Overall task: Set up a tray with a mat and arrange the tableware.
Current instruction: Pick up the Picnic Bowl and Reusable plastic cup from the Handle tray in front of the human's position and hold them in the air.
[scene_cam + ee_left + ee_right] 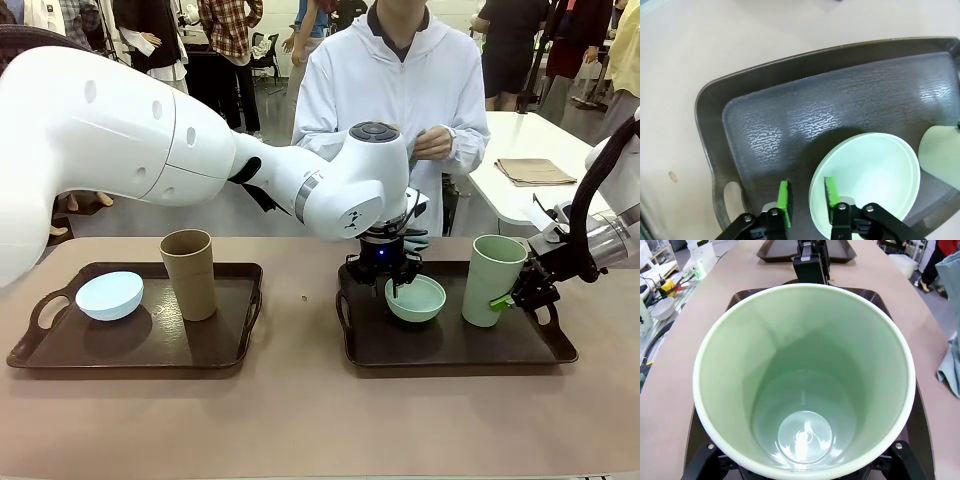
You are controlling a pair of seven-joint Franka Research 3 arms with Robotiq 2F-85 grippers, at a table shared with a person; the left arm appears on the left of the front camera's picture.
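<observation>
From the front, on the worktop (300,420), the left tray (30,352) carries the pale blue bowl (110,295) and tan-brown cup (188,273). The right tray (460,356) carries the mint green bowl (418,300) and pale green cup (492,280) (standing upright). The left end effector (395,283) sits at the mint green bowl's rim, and the right end effector (512,297) flanks the pale green cup. In the left wrist view, green pads (784,202) straddle that rim, one inside and one outside. In the right wrist view, the cup stands between spread fingers (900,460); whether they press it I cannot tell.

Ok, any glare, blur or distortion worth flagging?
Front view: sharp, evenly lit, soft shadow under the pale blue bowl. Left wrist view: glare patches on the tray floor, rim bowed. Right wrist view: pale green cup looms, glint at its bottom.
</observation>
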